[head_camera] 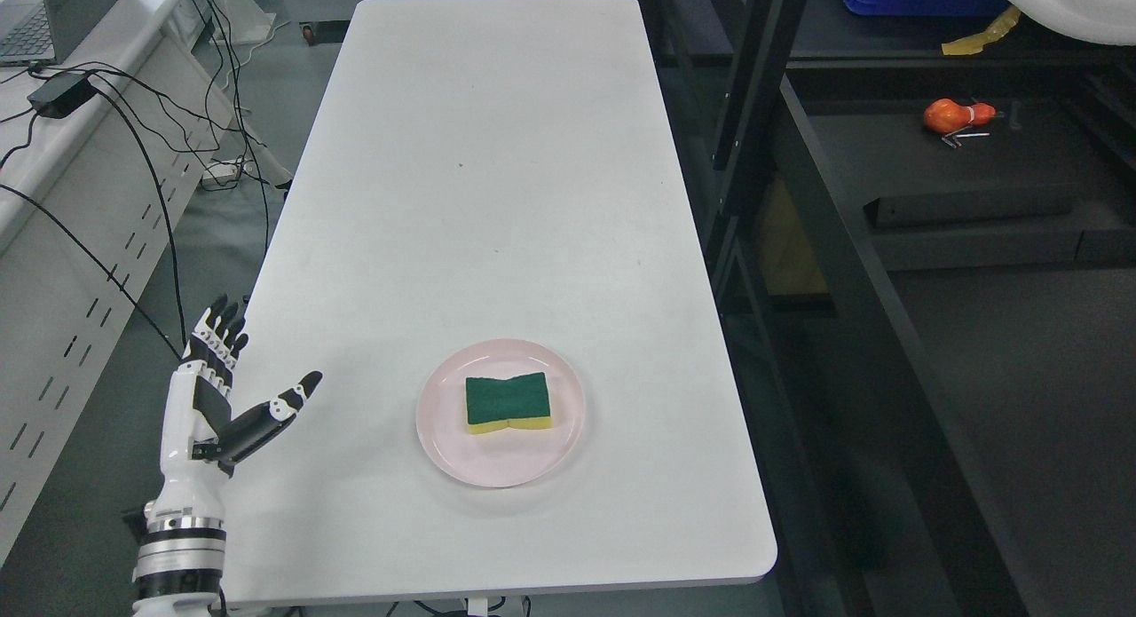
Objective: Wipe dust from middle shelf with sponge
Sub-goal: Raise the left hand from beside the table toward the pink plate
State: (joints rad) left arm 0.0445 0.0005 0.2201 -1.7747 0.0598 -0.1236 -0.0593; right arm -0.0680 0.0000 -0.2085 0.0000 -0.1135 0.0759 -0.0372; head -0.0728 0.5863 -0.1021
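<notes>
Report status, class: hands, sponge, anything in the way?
Left hand open, at table's left edge. Right hand out of view. Sponge untouched on pink plate. Nothing between hand and sponge.

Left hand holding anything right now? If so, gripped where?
Nothing is held. The left hand is open at the table's left edge, fingers spread. The sponge lies untouched on the pink plate. No right hand in view.

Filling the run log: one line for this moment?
stage: before pickup | left hand: open, at table edge | sponge: on pink plate, untouched | right hand: unseen
</notes>
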